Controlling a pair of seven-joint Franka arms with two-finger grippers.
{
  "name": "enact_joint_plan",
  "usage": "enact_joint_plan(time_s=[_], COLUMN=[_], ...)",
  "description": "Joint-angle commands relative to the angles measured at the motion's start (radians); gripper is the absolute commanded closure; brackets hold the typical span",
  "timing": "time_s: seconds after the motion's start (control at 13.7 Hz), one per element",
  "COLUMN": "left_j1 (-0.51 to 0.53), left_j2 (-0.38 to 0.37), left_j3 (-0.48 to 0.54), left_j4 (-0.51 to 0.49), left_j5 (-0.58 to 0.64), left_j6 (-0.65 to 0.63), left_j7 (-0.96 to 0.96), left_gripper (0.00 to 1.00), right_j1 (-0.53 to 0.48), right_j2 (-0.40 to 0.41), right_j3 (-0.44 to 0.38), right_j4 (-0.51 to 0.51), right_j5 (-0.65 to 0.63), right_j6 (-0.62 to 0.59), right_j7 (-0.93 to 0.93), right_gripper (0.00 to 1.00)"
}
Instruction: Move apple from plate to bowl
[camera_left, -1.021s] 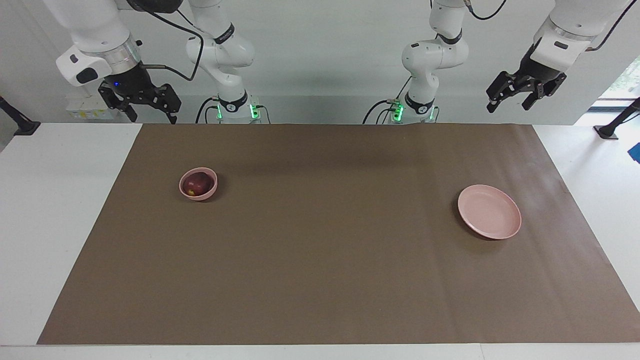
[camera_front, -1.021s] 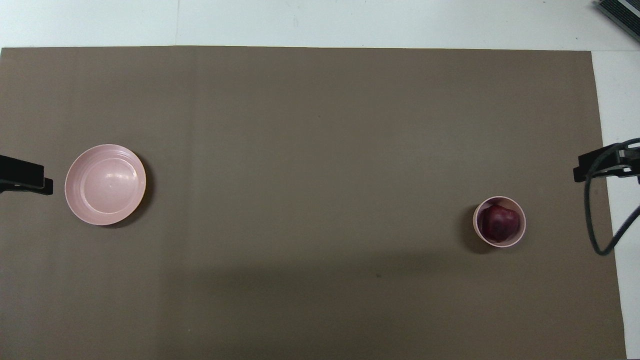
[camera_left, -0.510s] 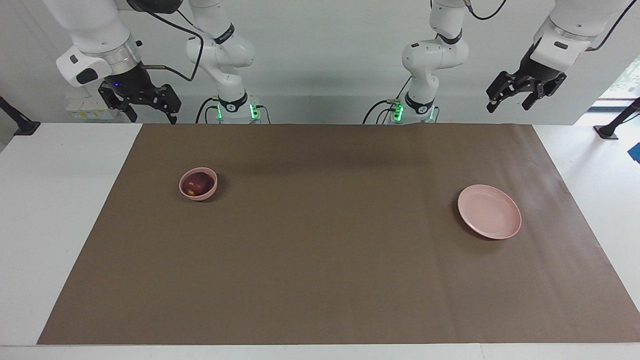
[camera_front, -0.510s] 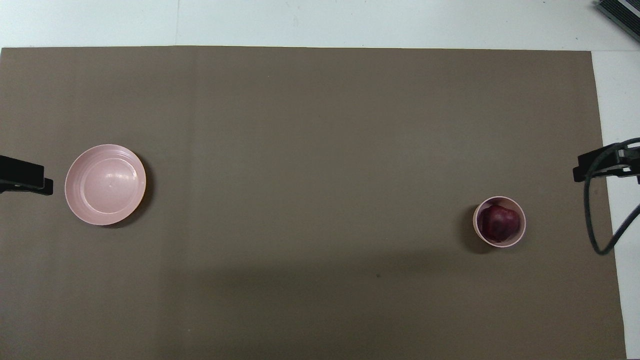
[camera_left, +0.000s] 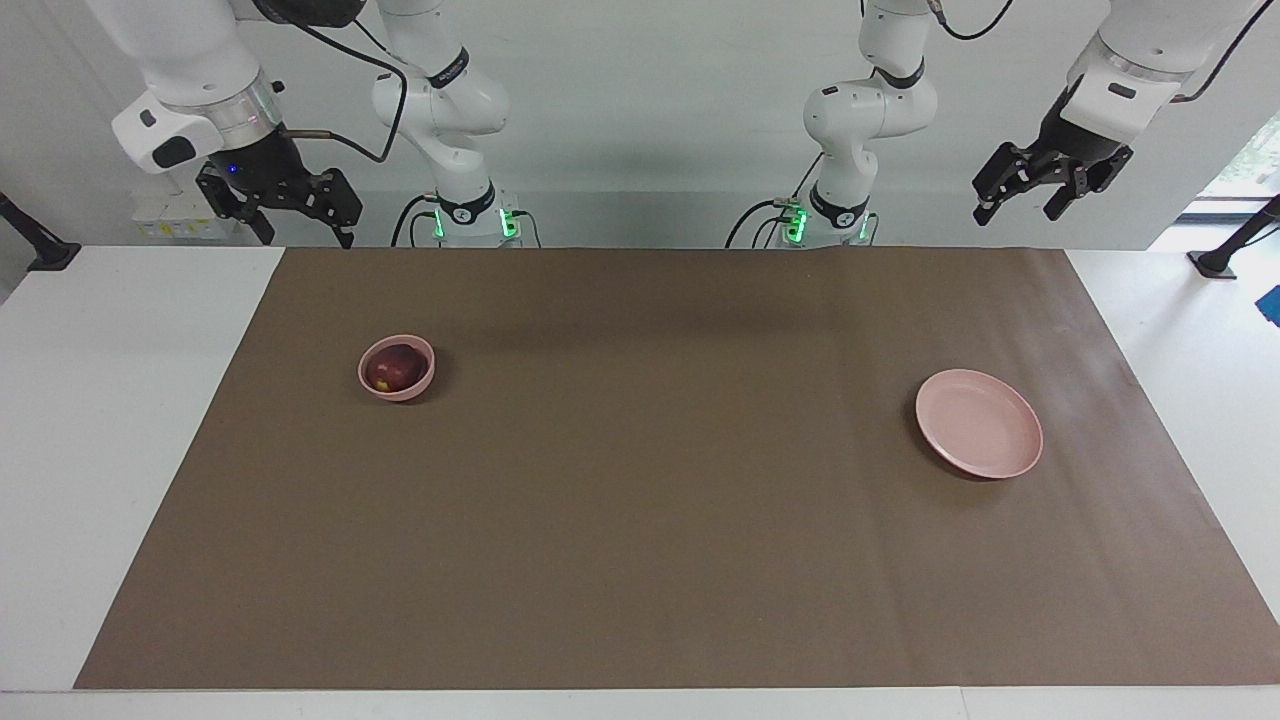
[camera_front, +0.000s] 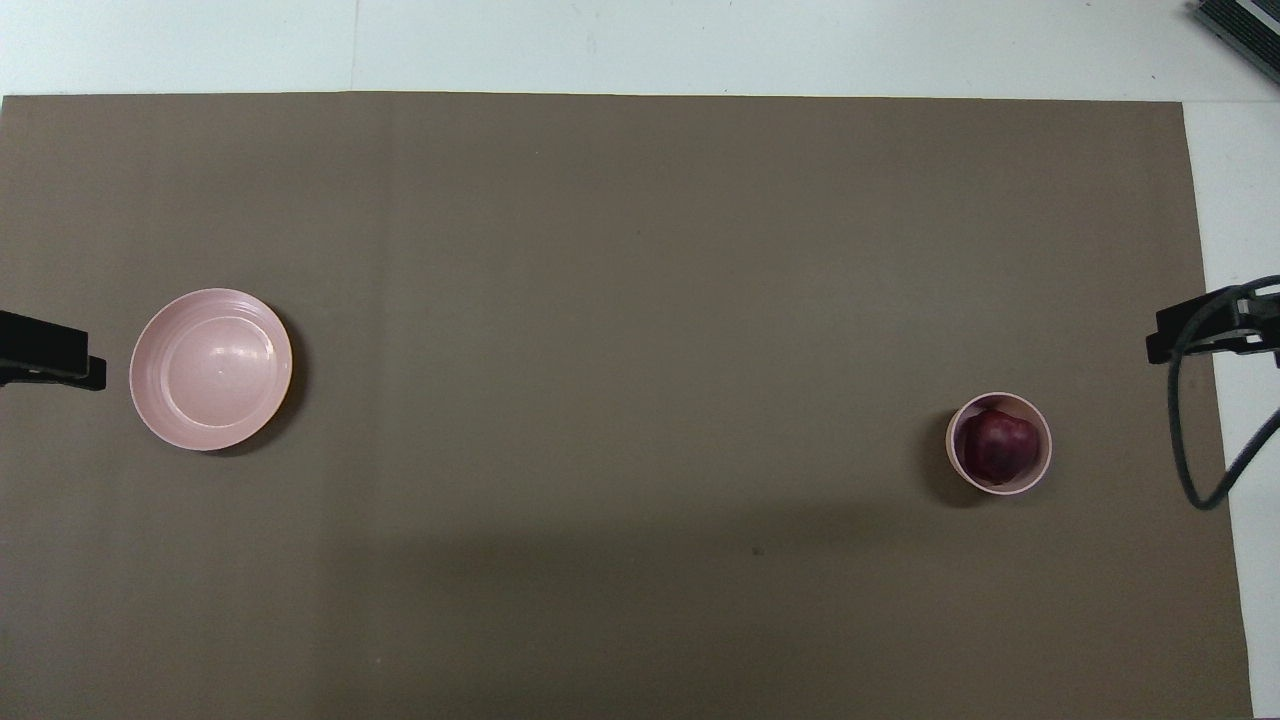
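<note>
The dark red apple (camera_left: 392, 368) (camera_front: 996, 446) lies inside the small pink bowl (camera_left: 424, 382) (camera_front: 1040, 472) toward the right arm's end of the brown mat. The flat pink plate (camera_left: 979, 423) (camera_front: 211, 368) sits bare toward the left arm's end. My right gripper (camera_left: 302, 229) hangs open and empty, high above the right arm's end of the mat. My left gripper (camera_left: 1020, 208) hangs open and empty, high above the mat at its own end. In the overhead view only a dark part of each hand shows at the side edges.
A brown mat (camera_left: 640, 520) (camera_front: 620, 300) covers most of the white table (camera_left: 90, 420). A black cable (camera_front: 1195, 420) loops down by the right arm's hand at the edge of the overhead view.
Both grippers have stayed still; apple, bowl and plate have not moved.
</note>
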Motion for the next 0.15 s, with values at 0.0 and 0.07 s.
enact_joint_plan(time_s=[0.0, 0.07], left_j1=[0.001, 0.001], left_j2=[-0.006, -0.006], left_j3=[0.001, 0.001], left_j4=[-0.003, -0.003], left_j5=[0.013, 0.013], left_j6=[-0.011, -0.011], left_j7=[0.004, 0.004], left_gripper=[0.0, 0.0], right_j1=[-0.009, -0.009], right_j2=[0.013, 0.013], right_j3=[0.01, 0.01], right_j4=[0.024, 0.024], right_j5=[-0.021, -0.021], right_j6=[-0.012, -0.01], right_j7=[-0.012, -0.011], right_gripper=[0.0, 0.0])
